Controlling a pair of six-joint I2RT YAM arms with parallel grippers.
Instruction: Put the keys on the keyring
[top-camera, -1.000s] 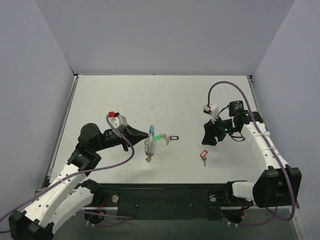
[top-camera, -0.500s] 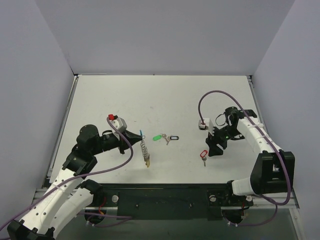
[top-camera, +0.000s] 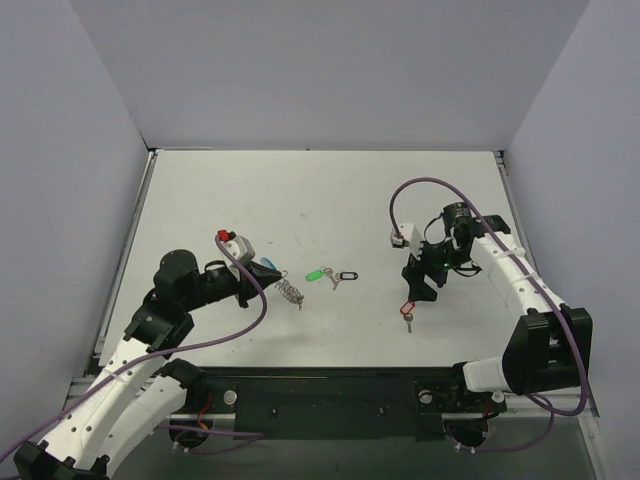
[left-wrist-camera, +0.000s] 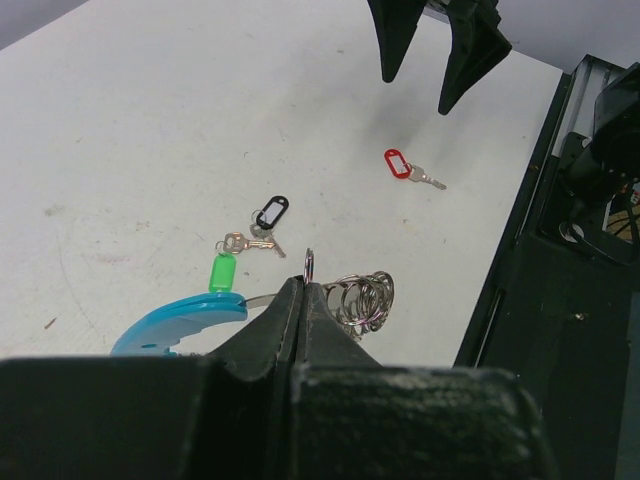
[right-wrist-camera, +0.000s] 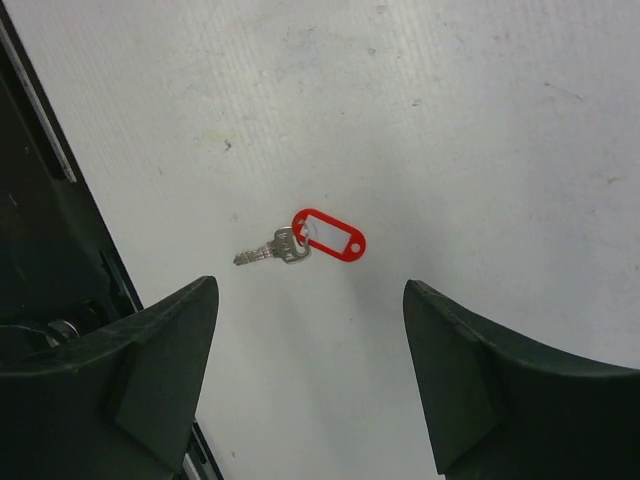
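Observation:
My left gripper (top-camera: 276, 281) is shut on a ring of the keyring (left-wrist-camera: 309, 266). Its silvery chain (top-camera: 291, 292) hangs bunched just past the fingertips, and the curved light-blue tag (left-wrist-camera: 180, 322) sticks out to the left of the jaws. The green-tagged key (top-camera: 314, 274) and the black-tagged key (top-camera: 348, 275) lie together on the table just right of the chain. The red-tagged key (right-wrist-camera: 328, 235) lies apart, further right. My right gripper (right-wrist-camera: 310, 288) hovers open over it, one finger to each side, touching nothing.
The black front rail (top-camera: 330, 395) of the table runs just below the red-tagged key and shows at the left edge of the right wrist view (right-wrist-camera: 40, 200). White tabletop (top-camera: 320, 200) stretches behind the keys, with grey walls around it.
The left gripper drew back to the left and lowered the keyring, but its hanging chain is still well above the table. The right gripper came down over the red-tagged key and opened wider.

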